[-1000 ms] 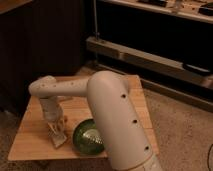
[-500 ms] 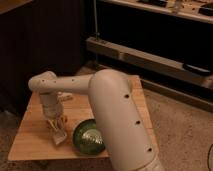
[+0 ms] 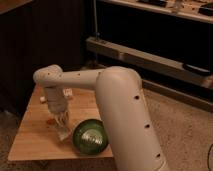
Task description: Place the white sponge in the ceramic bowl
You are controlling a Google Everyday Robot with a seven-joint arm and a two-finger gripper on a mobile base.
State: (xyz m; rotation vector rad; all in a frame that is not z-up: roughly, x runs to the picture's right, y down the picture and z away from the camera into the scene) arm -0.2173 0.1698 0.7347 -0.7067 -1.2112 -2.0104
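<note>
The ceramic bowl (image 3: 91,136), glossy dark green with a lighter ribbed centre, sits on the wooden table (image 3: 30,142) near its front edge. My gripper (image 3: 62,127) hangs down from the white arm just left of the bowl, well above the tabletop. A small pale block, the white sponge (image 3: 64,134), sits at its tips and seems held between them. The sponge is beside the bowl's left rim, outside the bowl.
A small white object (image 3: 68,92) stands on the table behind the arm. A small orange thing (image 3: 50,120) lies left of the gripper. My bulky white forearm (image 3: 125,115) covers the table's right part. Dark shelving (image 3: 150,55) stands behind.
The gripper has risen slightly and shifted right, toward the bowl, and the pale block has moved with it. The bowl has stayed in place.
</note>
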